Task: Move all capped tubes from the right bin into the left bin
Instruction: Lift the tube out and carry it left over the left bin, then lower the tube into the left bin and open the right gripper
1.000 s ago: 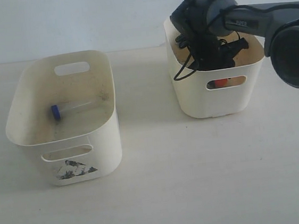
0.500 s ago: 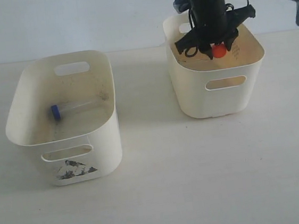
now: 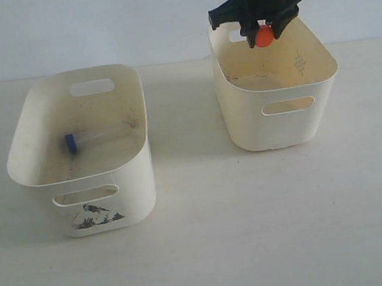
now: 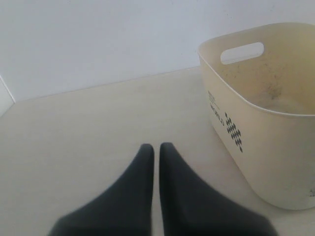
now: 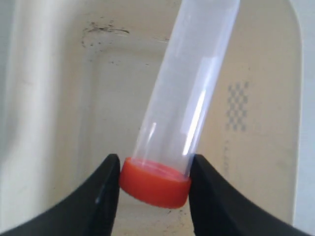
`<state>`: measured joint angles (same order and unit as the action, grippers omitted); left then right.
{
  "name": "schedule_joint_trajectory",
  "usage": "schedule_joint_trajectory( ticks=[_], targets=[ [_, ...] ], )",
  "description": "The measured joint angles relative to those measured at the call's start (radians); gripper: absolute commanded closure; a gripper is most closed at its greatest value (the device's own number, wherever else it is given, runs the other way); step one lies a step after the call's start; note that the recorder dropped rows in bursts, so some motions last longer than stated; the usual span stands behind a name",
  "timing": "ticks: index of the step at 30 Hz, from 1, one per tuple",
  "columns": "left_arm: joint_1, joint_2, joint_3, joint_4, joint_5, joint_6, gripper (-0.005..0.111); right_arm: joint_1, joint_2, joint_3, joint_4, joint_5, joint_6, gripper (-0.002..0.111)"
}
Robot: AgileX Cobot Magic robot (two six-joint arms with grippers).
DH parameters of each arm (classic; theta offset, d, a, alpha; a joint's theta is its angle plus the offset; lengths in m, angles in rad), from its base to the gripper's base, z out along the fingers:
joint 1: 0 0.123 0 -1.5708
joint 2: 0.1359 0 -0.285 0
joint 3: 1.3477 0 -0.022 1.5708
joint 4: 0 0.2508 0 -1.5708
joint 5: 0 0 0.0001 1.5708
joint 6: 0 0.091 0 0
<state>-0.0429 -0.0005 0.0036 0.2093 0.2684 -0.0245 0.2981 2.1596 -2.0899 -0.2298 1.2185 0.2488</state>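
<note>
My right gripper (image 3: 263, 29) hangs above the right bin (image 3: 281, 125), shut on the orange cap of a clear capped tube (image 3: 264, 35). In the right wrist view its black fingers (image 5: 101, 191) pinch the orange cap (image 5: 155, 183) from both sides, and the clear tube body (image 5: 189, 83) reaches toward the top of the view, over the bin's floor. A blue-capped tube (image 3: 95, 137) lies on the floor of the left bin (image 3: 135, 183), which has a torn sticker on its front. My left gripper (image 4: 156, 147) is shut and empty, low over the table beside the left bin (image 4: 266, 147).
A faint dotted mark (image 5: 237, 105) shows on the right bin's inner wall, and dark specks lie on its floor (image 5: 106, 30). The two bins stand apart on a pale table (image 3: 208, 237), with a light wall behind.
My right gripper has risen out of the right bin, carrying the orange-capped tube from near the floor to above the rim. The left bin and its blue-capped tube have not moved.
</note>
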Motion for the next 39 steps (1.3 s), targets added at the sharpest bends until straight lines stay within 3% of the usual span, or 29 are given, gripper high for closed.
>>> schedule_joint_trajectory(
  ticks=[12,26,28,29,31,33,35,36,39],
  targets=[
    [0.0,0.0,0.0,0.0,0.0,0.0,0.102,0.047,-0.159,0.069,0.394,0.002,-0.204,0.108],
    [0.0,0.0,0.0,0.0,0.0,0.0,0.102,0.383,-0.189,0.108,0.521,-0.041,-0.386,0.106],
    [0.0,0.0,0.0,0.0,0.0,0.0,0.102,0.403,-0.159,0.108,0.523,-0.102,-0.388,0.088],
    [0.0,0.0,0.0,0.0,0.0,0.0,0.102,0.407,-0.149,0.108,0.523,-0.115,-0.39,0.069],
    [0.0,0.0,0.0,0.0,0.0,0.0,0.102,0.409,-0.121,0.108,0.518,-0.139,-0.39,0.052],
    [0.0,0.0,0.0,0.0,0.0,0.0,0.102,0.409,-0.103,0.11,0.506,-0.159,-0.39,0.066],
    [0.0,0.0,0.0,0.0,0.0,0.0,0.102,0.409,-0.101,0.11,0.502,-0.164,-0.384,0.099],
    [0.0,0.0,0.0,0.0,0.0,0.0,0.102,0.409,-0.101,0.11,0.5,-0.167,-0.38,0.108],
    [0.0,0.0,0.0,0.0,0.0,0.0,0.102,0.409,-0.101,0.11,0.476,-0.167,-0.375,0.108]
  ],
)
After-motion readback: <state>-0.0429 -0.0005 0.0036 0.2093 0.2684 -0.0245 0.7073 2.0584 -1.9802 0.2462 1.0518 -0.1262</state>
